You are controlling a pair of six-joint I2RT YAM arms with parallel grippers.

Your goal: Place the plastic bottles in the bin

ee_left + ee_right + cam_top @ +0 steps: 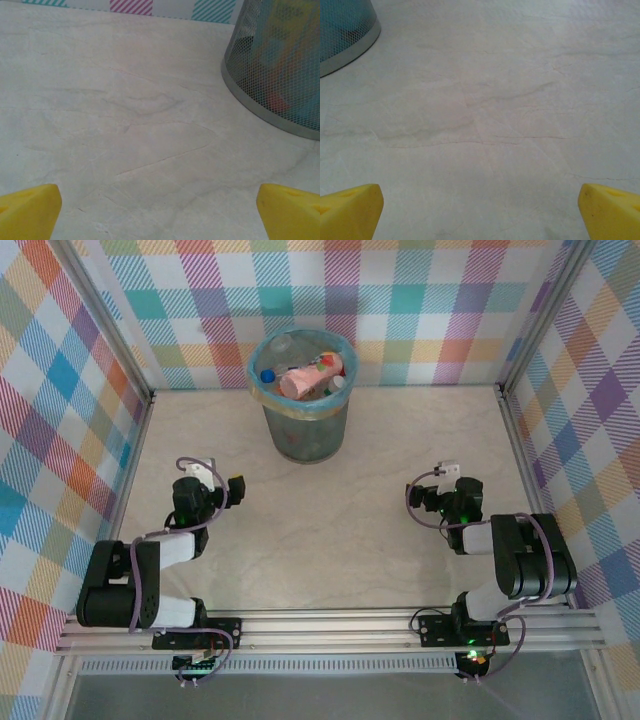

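Nearest, the left gripper (218, 480) and right gripper (437, 485) hang low over the pale marbled tabletop (330, 540), yellow-padded fingers (27, 212) spread wide and holding nothing, probably parked because no work is left; farther back, by the checked wall, the round dark grey mesh bin (305, 435) with its light blue liner holds the plastic bottles (322, 368), a pink bottle (300, 383) uppermost, their number hard to count

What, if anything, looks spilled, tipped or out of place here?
Nothing stands out. The bin stands upright with the plastic bottles heaped inside, a pink one on top. The left gripper and right gripper are open, empty.
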